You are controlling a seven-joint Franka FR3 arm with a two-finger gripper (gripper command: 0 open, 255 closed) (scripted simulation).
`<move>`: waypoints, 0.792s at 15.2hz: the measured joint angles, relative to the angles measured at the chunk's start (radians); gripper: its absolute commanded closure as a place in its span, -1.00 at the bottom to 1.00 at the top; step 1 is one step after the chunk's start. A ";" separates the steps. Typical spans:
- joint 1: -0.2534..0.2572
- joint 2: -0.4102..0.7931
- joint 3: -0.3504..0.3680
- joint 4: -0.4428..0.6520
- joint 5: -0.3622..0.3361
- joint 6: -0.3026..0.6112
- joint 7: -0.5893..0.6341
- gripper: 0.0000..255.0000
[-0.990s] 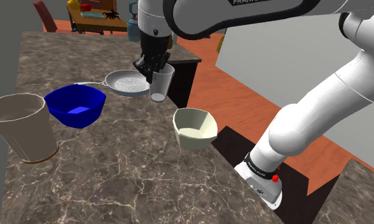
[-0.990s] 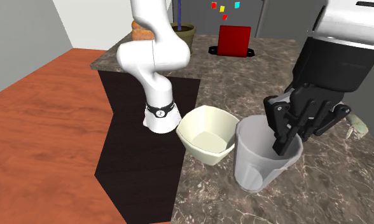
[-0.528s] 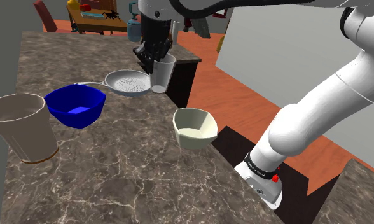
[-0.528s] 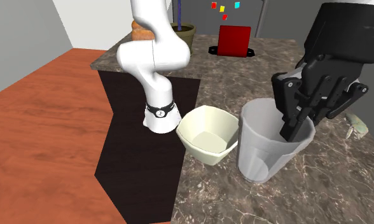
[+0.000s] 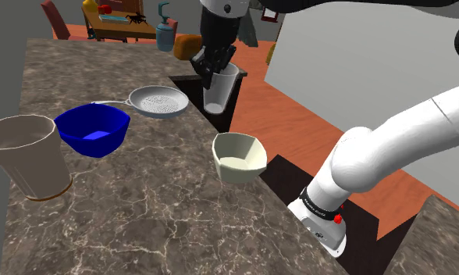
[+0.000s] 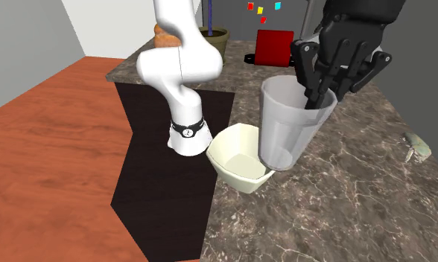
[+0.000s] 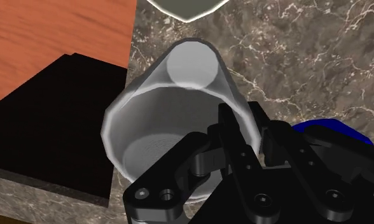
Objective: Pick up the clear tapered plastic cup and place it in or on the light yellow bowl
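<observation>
Gripper point(image 5: 212, 69) is pinching one wall of the clear cup point(image 5: 218, 92), which is hanging upright beneath it, off the counter point(image 5: 142, 211). Below the gripper, toward the arm's base point(image 5: 322, 220), the pale yellow bowl point(image 5: 238, 156) is sitting mouth up, so the cup probably needs carrying sideways before lowering.

Cup point(image 5: 222, 94) translucent, smooth; counter point(image 5: 142, 211) dark veined stone; bowl point(image 5: 238, 158) pale, matt; floor point(image 6: 54, 119) reddish wood.

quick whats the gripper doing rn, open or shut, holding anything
Gripper: shut on the rim of the clear cup, one finger inside and one outside.
</observation>
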 measured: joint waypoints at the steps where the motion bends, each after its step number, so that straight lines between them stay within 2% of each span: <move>1: 0.011 -0.037 -0.005 -0.024 0.013 -0.011 -0.003 1.00; 7: 0.080 -0.270 -0.056 -0.133 0.070 -0.130 -0.031 1.00; 12: 0.104 -0.330 -0.053 -0.213 0.089 -0.112 -0.023 1.00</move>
